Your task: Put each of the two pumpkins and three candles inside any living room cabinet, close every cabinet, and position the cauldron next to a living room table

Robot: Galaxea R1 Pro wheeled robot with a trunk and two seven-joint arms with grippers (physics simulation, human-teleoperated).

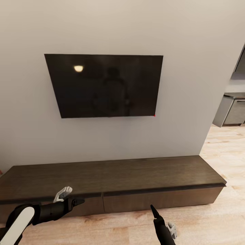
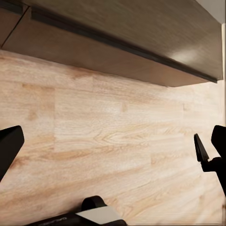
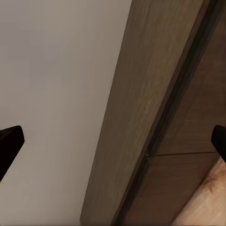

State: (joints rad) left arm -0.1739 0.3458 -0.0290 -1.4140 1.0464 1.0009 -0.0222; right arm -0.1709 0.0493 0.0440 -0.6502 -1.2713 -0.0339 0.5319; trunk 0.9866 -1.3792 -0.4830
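Note:
The long dark-brown cabinet (image 1: 112,177) stands against the grey wall, and the fronts I can see sit flush and closed. My left gripper (image 1: 77,201) hovers before the left front, open, with empty jaws set wide over the plank floor (image 2: 113,150). My right gripper (image 1: 154,212) points up at the right front from low down, also open and empty (image 3: 113,141). The cabinet's top edge and the seam between two fronts (image 3: 155,155) show in the right wrist view. Pumpkins, candles, cauldron and coffee table are out of view.
A black television (image 1: 105,85) hangs on the wall above the cabinet. Grey kitchen units (image 1: 233,109) show past the wall's right end. Light wood floor (image 1: 224,146) runs in front of the cabinet and off to the right.

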